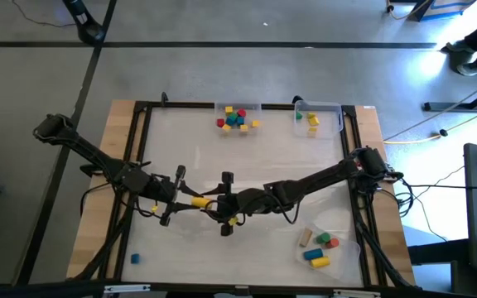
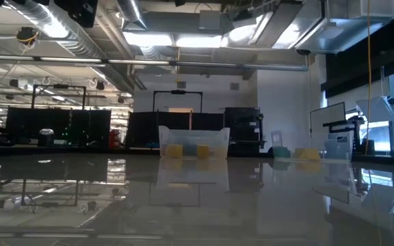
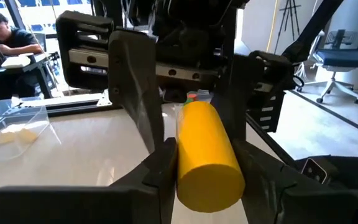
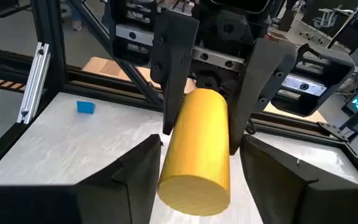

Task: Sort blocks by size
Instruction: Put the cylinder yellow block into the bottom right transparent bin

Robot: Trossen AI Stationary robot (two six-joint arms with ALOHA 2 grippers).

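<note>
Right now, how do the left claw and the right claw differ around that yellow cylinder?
Grip: the left claw is clamped on the yellow cylinder. The right claw stands open around it, with a gap showing beside it.
Approach: the left claw reaches in from the table's left and the right claw from its right.
Shared: both meet at mid-table, facing each other along the same cylinder.

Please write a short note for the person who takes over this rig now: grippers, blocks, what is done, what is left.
Left gripper: shut on the yellow cylinder, mid-table.
Right gripper: open, fingers either side of the cylinder's other end.
Done: blocks lie in the far middle tray, far right tray and near right tray.
Left: place the cylinder; a blue block lies loose, near left.
</note>
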